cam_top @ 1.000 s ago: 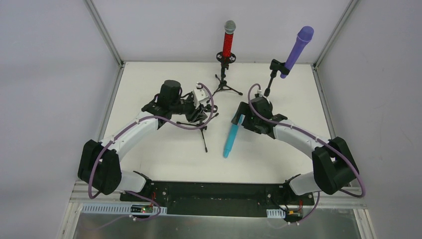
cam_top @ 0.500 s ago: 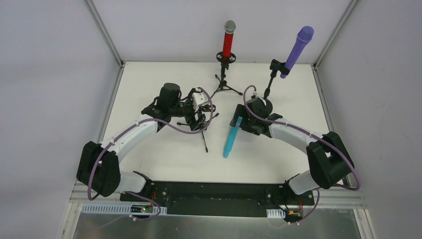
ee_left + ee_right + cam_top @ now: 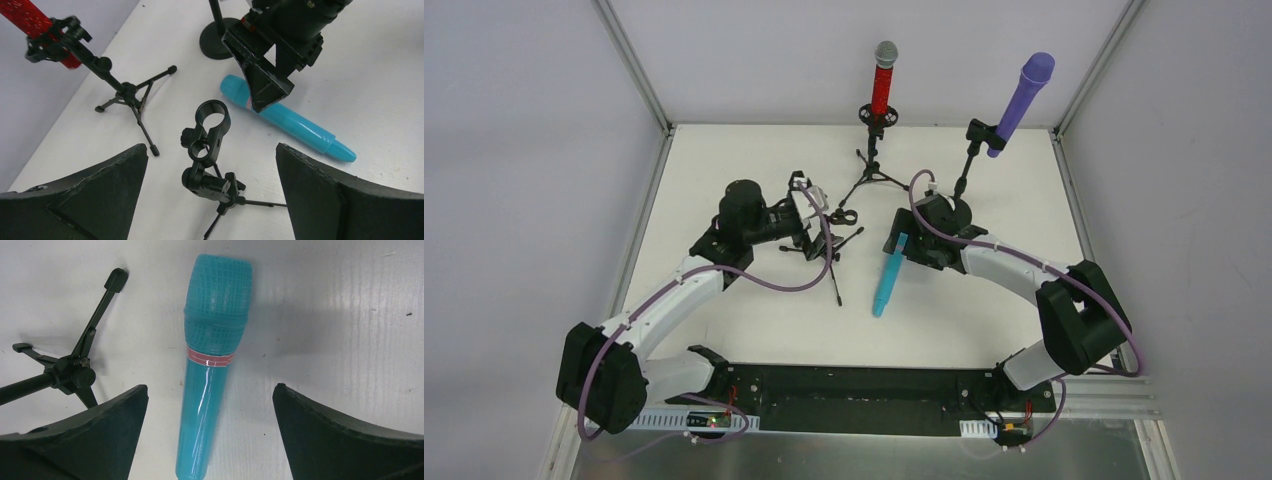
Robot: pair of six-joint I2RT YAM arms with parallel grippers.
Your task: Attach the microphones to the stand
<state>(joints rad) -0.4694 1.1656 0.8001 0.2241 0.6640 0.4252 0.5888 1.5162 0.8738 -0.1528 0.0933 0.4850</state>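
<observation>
White tabletop [image 3: 754, 320] fills the cell between grey walls. Nearest the arm bases lies the cyan microphone [image 3: 886, 280], flat on its side, with its tail toward the bases and its mesh head pointing away. The right end effector [image 3: 210, 387] hangs over the head end. Its fingers are spread wide on either side of the body, just below the pink ring [image 3: 210, 358], and touch nothing. That stance looks set for a pinch across the handle.

Just left of it, the left end effector [image 3: 210, 146] is also spread wide and holds nothing. The empty stand [image 3: 212, 117] sits free in front of its fingers, with its ring clip turned toward the cyan microphone, probably so the handle can slide in. Whether its legs are planted squarely I cannot tell.

Farthest back, the red microphone [image 3: 883, 85] stands upright in a tripod stand [image 3: 874, 170]. The purple microphone [image 3: 1021, 100] leans in a clip on a round-based stand [image 3: 967, 160]. So 2 of 3 look done and 1 is left.
</observation>
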